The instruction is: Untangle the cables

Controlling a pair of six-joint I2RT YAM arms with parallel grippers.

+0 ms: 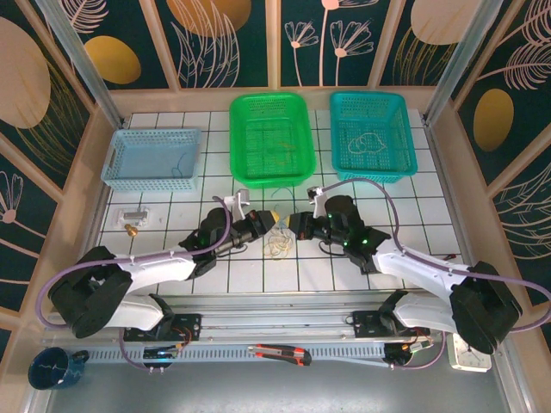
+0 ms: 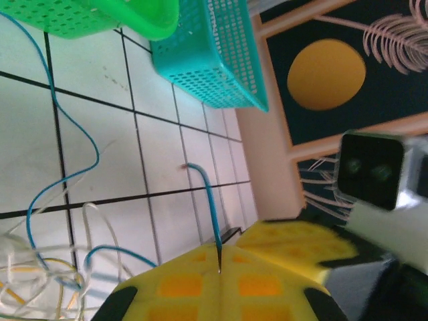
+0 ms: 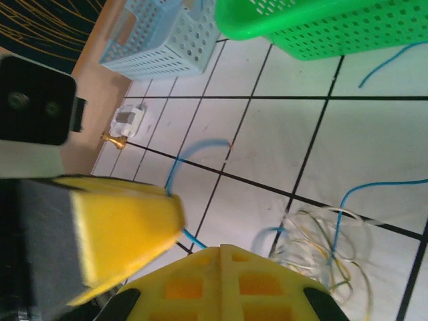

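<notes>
Step in hand, as we read it: pulling one strand out of the knot. Left hand point(image 2: 219, 259) is clamped on the blue cable point(image 2: 208, 200), which rises out of the seam between its yellow fingers point(image 2: 180, 284). Right hand point(image 3: 221, 253) sits tip to tip with it, closed up. A blue strand runs behind its left finger, not to its seam, so we don't take it as pinched there.

The cables point(image 1: 277, 247) are whitish, yellowish and blue loops, heaped on the desk point(image 1: 448, 215) just in front of both hands.

Next move, we judge: draw the blue one off slowly, because it winds through the heap and may drag the rest along.

Around: light-blue basket point(image 1: 153, 159), green basket point(image 1: 271, 138) and teal basket point(image 1: 373, 136) stand at the far side, the teal one with a whitish loop point(image 1: 366, 142) inside. A brass piece point(image 1: 131, 229) lies at left, well apart. In the way: mostly the two hands crowding each other.
</notes>
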